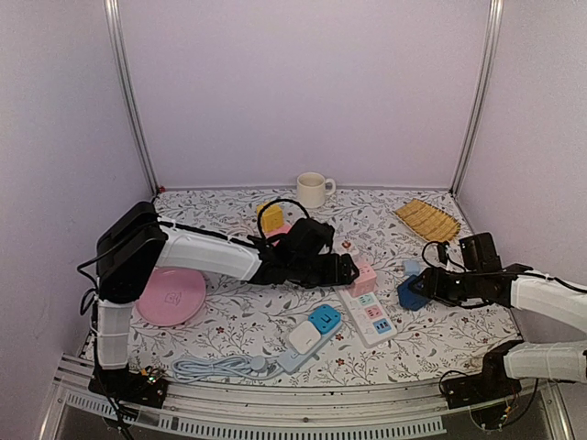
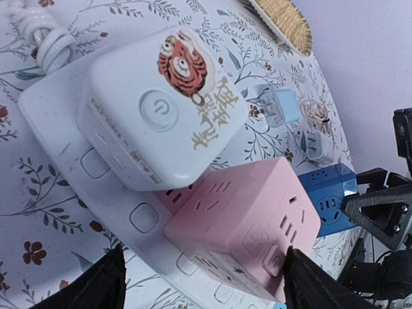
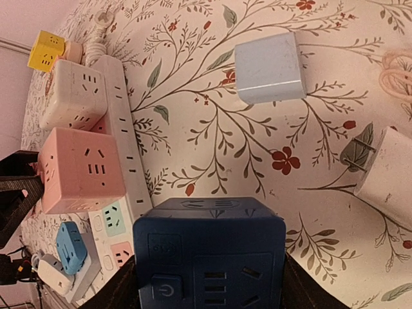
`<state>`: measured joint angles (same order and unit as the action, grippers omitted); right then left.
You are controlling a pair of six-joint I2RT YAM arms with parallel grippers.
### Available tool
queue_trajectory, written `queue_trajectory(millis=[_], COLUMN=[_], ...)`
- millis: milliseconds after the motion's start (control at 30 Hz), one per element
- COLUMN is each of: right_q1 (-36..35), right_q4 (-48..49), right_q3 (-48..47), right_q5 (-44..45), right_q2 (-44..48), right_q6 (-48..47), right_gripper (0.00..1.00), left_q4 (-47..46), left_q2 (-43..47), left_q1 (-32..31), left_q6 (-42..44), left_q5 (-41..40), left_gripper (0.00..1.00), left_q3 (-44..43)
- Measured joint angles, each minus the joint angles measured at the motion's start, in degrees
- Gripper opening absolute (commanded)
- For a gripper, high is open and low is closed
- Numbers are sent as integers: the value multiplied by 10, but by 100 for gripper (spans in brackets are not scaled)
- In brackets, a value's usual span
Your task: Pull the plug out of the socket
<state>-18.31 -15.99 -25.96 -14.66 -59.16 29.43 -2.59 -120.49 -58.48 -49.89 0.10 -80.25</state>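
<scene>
A pink cube plug (image 1: 365,273) sits in a long white power strip (image 1: 370,316), beside a white cube plug with a tiger print (image 2: 164,109). My left gripper (image 1: 353,269) is open, its fingers wide apart on either side of the pink cube (image 2: 248,225); the right finger (image 2: 315,283) is at the cube's corner. My right gripper (image 1: 417,289) is shut on a dark blue cube plug (image 3: 209,251), which is off the strip, low over the table to the strip's right. The pink cube also shows in the right wrist view (image 3: 80,168).
A second white strip with a light-blue plug (image 1: 312,332) and coiled cable (image 1: 215,368) lies near the front. There is a pink plate (image 1: 171,296) at left, and a mug (image 1: 314,190), a yellow cube (image 1: 271,218) and a woven mat (image 1: 427,220) at the back. Small pale adapters (image 3: 269,67) lie nearby.
</scene>
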Motion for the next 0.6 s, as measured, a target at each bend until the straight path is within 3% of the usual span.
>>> queue_trajectory(millis=[200,300,600], right_q1=[72,90,140], right_q4=[56,70,80], right_q3=[53,63,68], right_q5=[-90,-109,-103], right_q2=[2,2,3], right_q6=[11,15,11], right_gripper=[85,98,99], left_q4=[14,14,16], left_q2=[13,19,28], left_q1=[0,0,0], left_q6=[6,6,6], left_q5=[-7,-9,-16], left_gripper=[84,84,84], left_q3=[9,17,28])
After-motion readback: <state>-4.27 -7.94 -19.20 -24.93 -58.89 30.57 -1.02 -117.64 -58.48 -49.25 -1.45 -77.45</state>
